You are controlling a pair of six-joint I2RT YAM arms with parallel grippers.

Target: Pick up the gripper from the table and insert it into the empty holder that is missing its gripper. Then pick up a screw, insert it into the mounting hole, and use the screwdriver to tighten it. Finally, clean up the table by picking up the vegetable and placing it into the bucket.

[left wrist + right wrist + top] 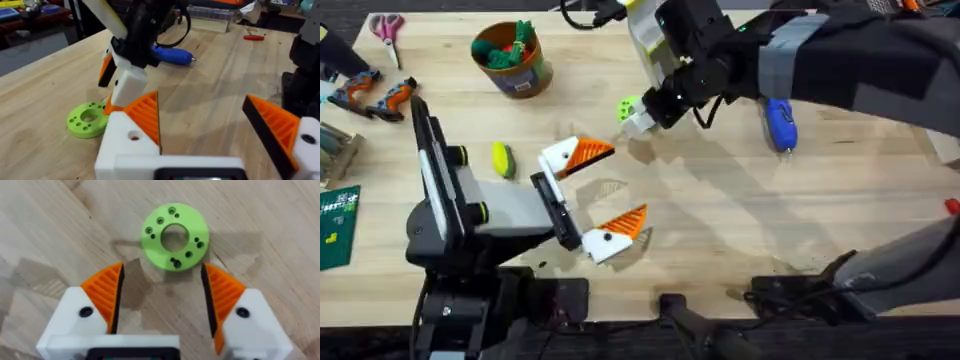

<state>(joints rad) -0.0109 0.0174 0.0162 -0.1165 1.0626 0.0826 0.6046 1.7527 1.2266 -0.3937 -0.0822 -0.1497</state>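
My right gripper [162, 300] hangs open just above the table, its orange ribbed pads [107, 297] spread near a flat lime-green ring disc [175, 236]. From overhead it sits at the table's centre back [640, 120]. My left gripper [603, 192] stands open at mid-table, nothing between its orange-tipped white fingers [137, 127]. The yellow-green vegetable [503, 160] lies left of it. The orange-brown bucket [512, 57], holding toy vegetables, is at the back left. The blue screwdriver [780, 125] lies to the right, also in the left wrist view [172, 55]. The loose gripper, the holder and the screw are out of view.
Orange-handled pliers [380, 97] and pink scissors [388, 28] lie at the far left, with a green circuit board [335, 228] at the left edge. A small red item [253, 37] lies far right. Bare wood stretches across the front right.
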